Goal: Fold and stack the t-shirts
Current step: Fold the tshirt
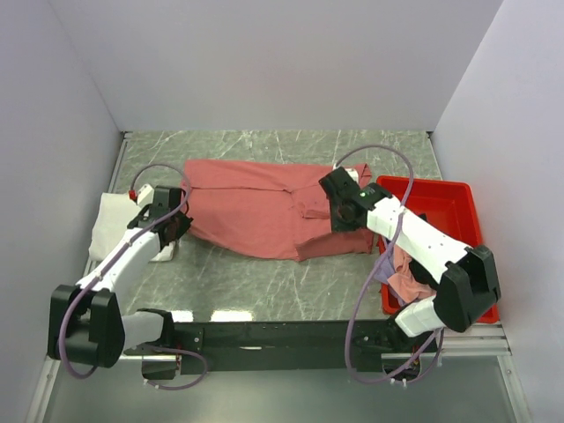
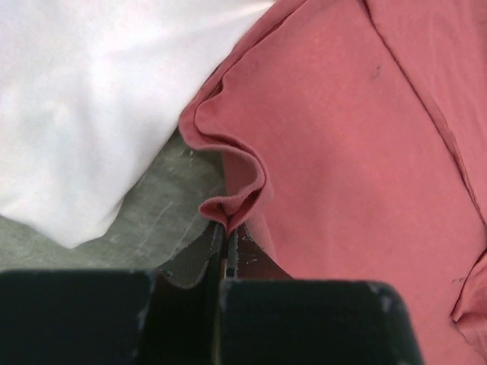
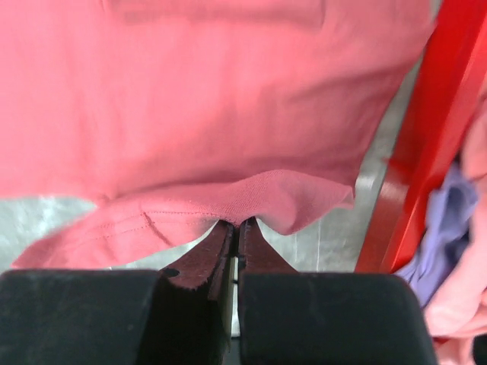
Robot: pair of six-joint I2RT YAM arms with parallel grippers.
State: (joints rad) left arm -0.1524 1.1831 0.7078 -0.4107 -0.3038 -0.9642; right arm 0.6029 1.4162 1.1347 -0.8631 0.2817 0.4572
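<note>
1. Grey marbled counter (image 1: 264,286), walled in white, carries a white t-shirt (image 1: 110,225) at far left, probably set aside to start the stack.
2. Left tool (image 2: 226,234) is pressed together, pinching the left edge of the dusty red t-shirt (image 1: 256,211), which lies spread mid-counter.
3. Right tool (image 3: 237,225) nips the shirt's right hem, so both ends can lift for a fold.
4. Red tray (image 1: 441,198) holds a lavender tee (image 3: 445,217) and a pink tee (image 1: 410,282), both still unfolded.

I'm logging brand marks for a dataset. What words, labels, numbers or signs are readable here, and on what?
None can be read.
The dusty red t-shirt, the white t-shirt and the red tray show no print, tag or number in any view.
</note>
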